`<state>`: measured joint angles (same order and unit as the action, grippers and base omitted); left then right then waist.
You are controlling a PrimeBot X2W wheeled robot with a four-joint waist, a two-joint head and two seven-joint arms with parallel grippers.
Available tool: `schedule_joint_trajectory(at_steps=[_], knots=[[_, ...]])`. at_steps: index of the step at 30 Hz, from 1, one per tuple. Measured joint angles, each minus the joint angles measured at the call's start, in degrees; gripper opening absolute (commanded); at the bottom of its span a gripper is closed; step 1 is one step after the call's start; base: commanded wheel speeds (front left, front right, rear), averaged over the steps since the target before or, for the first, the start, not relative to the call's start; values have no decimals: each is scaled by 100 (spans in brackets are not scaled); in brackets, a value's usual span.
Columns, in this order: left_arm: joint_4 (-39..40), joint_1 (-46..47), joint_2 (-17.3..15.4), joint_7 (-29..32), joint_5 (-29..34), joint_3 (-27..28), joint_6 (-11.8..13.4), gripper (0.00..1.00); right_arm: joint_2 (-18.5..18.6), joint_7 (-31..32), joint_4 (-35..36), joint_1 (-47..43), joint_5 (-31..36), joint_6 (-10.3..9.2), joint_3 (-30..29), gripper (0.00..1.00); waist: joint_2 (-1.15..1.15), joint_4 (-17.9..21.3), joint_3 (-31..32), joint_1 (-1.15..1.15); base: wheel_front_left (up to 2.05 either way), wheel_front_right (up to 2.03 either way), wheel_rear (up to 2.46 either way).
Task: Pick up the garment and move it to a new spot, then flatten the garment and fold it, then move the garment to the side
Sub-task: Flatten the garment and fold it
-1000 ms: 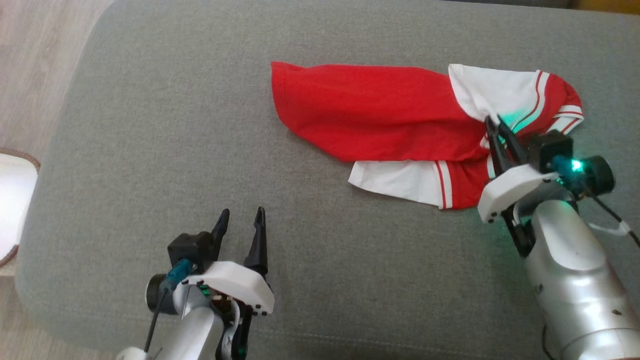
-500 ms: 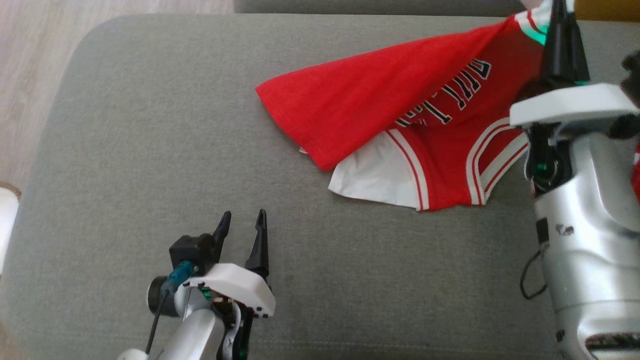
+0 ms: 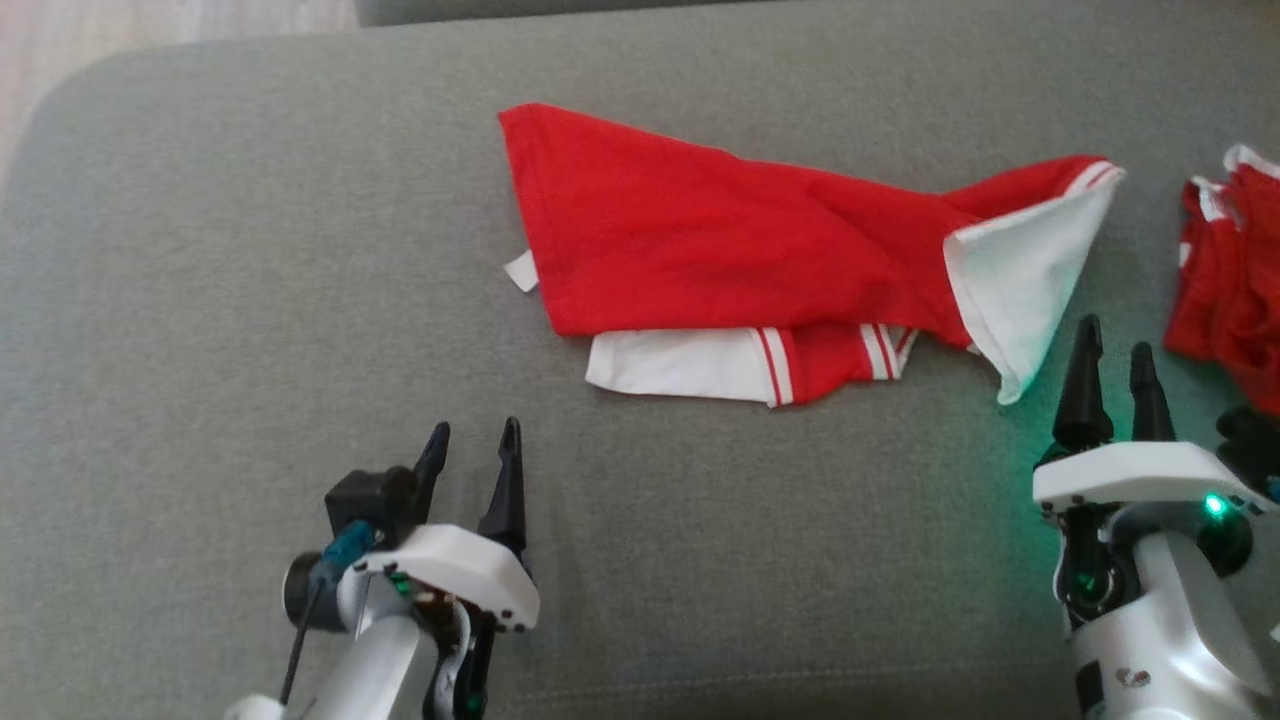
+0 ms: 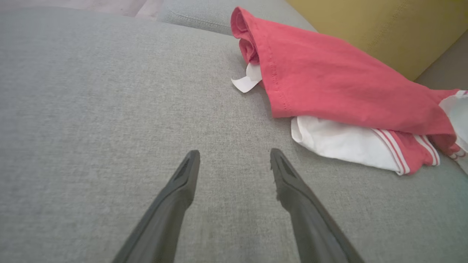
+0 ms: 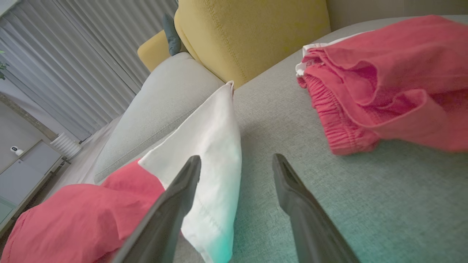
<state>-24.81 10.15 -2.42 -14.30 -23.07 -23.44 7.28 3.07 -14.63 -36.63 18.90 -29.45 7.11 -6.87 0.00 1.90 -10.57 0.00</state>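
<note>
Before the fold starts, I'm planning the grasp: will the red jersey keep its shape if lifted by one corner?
Probably not: the jersey lies in soft folds with its white sleeve flipped over, so it would likely drape. It looks thin and light. Pushed across the grey cushion, it may bunch up.

Left claw (image 4: 234,160) spread over grey cushion (image 4: 91,102); crumpled red-white garment (image 4: 340,91) ahead right, apart.

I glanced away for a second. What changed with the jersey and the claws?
The right claw, shut on the jersey and lifting it earlier, has let go and now stands open near its white corner. The jersey lies rumpled on the cushion. The left claw stayed open and idle.
</note>
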Motion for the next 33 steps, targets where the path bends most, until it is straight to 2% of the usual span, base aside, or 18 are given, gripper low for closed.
schedule_joint_trajectory(at_steps=[4,7,17,27,28,29,30,31,33], knots=[[-59,223,2,0,21,38,-33,100,-9,0,176,8,-55,0,190,100,0,171,-160,0,0,0,0],[-73,483,7,0,-36,147,-147,100,-14,0,374,13,-30,0,465,100,0,296,-300,0,0,0,0],[-645,1326,21,0,-328,443,-727,100,-22,0,939,147,-74,0,1028,100,0,650,-760,0,0,0,0],[-1016,1830,-4,-45,-333,533,-940,100,-21,0,1210,316,176,0,1194,100,0,906,-1097,0,0,0,0],[-1020,1851,-14,-45,-333,512,-962,93,-21,0,1223,316,188,0,1195,100,0,918,-1108,0,0,0,0],[-1021,1858,-21,-48,-333,487,-989,55,-21,0,1229,316,188,0,1195,100,0,926,-1114,0,0,0,0],[-1020,1858,-26,-49,-333,446,-990,35,-21,0,1229,316,188,0,1195,100,0,928,-1113,0,0,0,0],[-1020,1858,-34,-49,-342,398,-1013,0,-21,0,1229,316,189,0,1195,100,0,926,-1105,0,0,0,0],[-1004,1851,-27,-49,-382,323,-1053,0,-21,0,1228,316,234,0,1183,100,0,902,-1075,0,0,0,0]])
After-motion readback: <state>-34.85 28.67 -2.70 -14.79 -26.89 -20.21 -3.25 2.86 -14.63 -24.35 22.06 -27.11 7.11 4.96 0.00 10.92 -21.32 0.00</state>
